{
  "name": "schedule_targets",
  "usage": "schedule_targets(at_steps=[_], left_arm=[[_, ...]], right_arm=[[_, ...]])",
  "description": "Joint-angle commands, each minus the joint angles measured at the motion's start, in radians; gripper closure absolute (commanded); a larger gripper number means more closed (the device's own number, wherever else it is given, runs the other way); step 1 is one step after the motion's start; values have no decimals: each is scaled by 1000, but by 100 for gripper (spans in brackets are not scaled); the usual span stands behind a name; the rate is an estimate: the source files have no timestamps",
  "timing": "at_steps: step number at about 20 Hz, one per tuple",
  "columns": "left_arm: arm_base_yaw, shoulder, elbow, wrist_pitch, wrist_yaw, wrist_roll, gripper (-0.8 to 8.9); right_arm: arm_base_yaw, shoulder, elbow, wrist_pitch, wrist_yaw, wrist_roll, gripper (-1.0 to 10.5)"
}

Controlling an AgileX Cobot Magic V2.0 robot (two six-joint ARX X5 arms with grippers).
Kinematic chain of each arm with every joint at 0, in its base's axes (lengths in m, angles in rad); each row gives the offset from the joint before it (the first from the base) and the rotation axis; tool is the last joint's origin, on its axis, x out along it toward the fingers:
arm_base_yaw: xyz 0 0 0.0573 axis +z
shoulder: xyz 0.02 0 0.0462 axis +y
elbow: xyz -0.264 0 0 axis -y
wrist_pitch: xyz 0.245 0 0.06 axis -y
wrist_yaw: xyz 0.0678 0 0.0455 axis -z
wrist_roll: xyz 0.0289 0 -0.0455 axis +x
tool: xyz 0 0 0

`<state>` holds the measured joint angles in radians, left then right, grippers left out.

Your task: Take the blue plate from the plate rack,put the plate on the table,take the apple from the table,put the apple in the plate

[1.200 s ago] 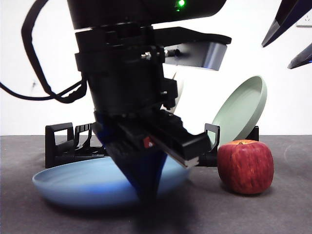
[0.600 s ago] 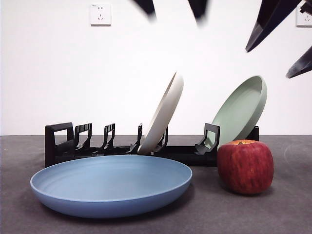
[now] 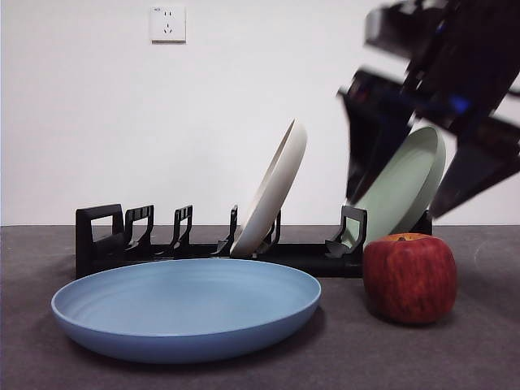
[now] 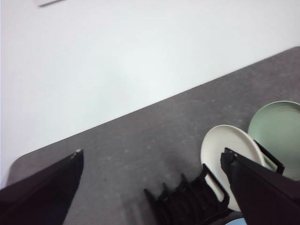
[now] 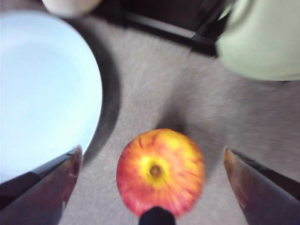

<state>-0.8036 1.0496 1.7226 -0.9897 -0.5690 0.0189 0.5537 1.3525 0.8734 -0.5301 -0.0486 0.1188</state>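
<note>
Blue plate on table, apple beside it, right gripper above apple

Blue plate (image 3: 186,307) lies flat on the table (image 3: 49,357) in front of the plate rack (image 3: 162,244), empty. I see the apple (image 3: 409,278) standing upright on the table just beside the plate's rim, apart from it, stem dip facing up. A cream-white plate (image 3: 272,191) and a sage-green plate (image 3: 402,185) lean in rack slots behind; the green one sits at the end nearest the apple.

Right gripper (image 5: 152,164): in the right wrist view I read both jaws spread wide, one on each side of the apple (image 5: 161,171), neither touching it. It holds nothing. The blue plate (image 5: 42,93) shows to one side of the apple in this view, the sage-green plate (image 5: 262,40) beyond it. In the front view this gripper (image 3: 410,175) appears blurred, just above the apple and in front of the sage-green plate.

Left gripper (image 4: 152,173): raised well clear of the table, jaws wide apart, nothing between them. Its wrist view looks down on the rack (image 4: 192,201), the cream-white plate (image 4: 229,159) and the sage-green plate (image 4: 279,136). I cannot locate this arm in the front view.

A wall socket (image 3: 167,23) is mounted on the white wall behind the rack
</note>
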Motion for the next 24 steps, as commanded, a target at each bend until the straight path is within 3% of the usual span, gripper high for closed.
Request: schedule_targets(at_steps=[1,6,7,10,11,17,20,24], left_arm=[[7,-37,-2,-32,-4,7,320],[7,-72,-2,-127,-6,-36,320],[7,-72,-2,-149,-6,-45,320],[7,-71,-2,-184,-5,-49,320],[7,-71,-2,-187,-5,-49,320],[7,-71,-2,-195,-5,-52,320],[7,-68,-2,-195,-5,-52,320],[7,-64,-2,-199,-6,-51,320]], right_arm=[[5,76,2,29,4,-9,438],[5,201,2,31,3,-8,455],[5,209,2,24,2,-5,519],[6,203,2,19,-3,-5,912],[6,194,2,19,-3,-5,960],[52,75,68,-32,-9,19,959],[122,71,151,-26,-54,22,959],[232,130,260,4,-52,22,959]])
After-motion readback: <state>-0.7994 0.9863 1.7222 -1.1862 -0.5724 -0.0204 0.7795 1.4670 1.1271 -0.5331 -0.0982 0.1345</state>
